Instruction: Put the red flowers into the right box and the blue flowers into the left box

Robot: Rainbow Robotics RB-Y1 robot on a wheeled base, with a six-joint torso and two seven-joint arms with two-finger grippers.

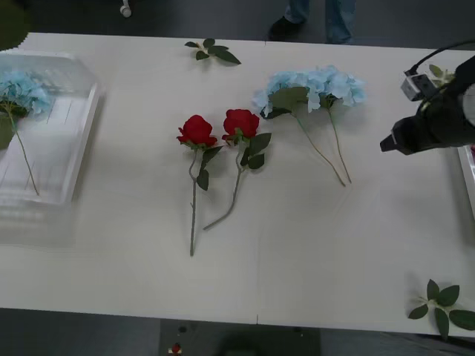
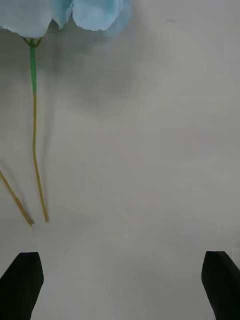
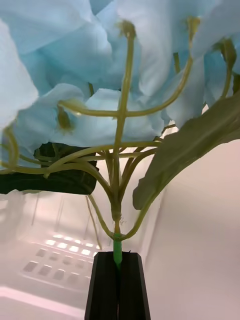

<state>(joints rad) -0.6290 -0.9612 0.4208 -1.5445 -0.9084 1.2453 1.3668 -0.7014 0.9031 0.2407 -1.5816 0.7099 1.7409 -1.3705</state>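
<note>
My left gripper (image 3: 118,280) is shut on the green stem of a blue flower (image 3: 100,75), holding its head over the left box (image 3: 55,245). Another blue flower (image 1: 16,93) lies inside the left box (image 1: 74,148) at the table's far left. Two red flowers (image 1: 219,130) lie side by side mid-table, stems pointing toward me. Two more blue flowers (image 1: 312,87) lie to their right. My right gripper (image 2: 120,285) is open and empty above bare table, just beside those blue flowers' stems (image 2: 35,150). The right box (image 1: 467,174) shows as a white edge under my right arm (image 1: 438,119).
A loose green leaf sprig (image 1: 214,50) lies near the table's far edge, another sprig (image 1: 441,304) at the near right corner. A person's legs stand beyond the table. Bare tabletop stretches between the left box and the roses.
</note>
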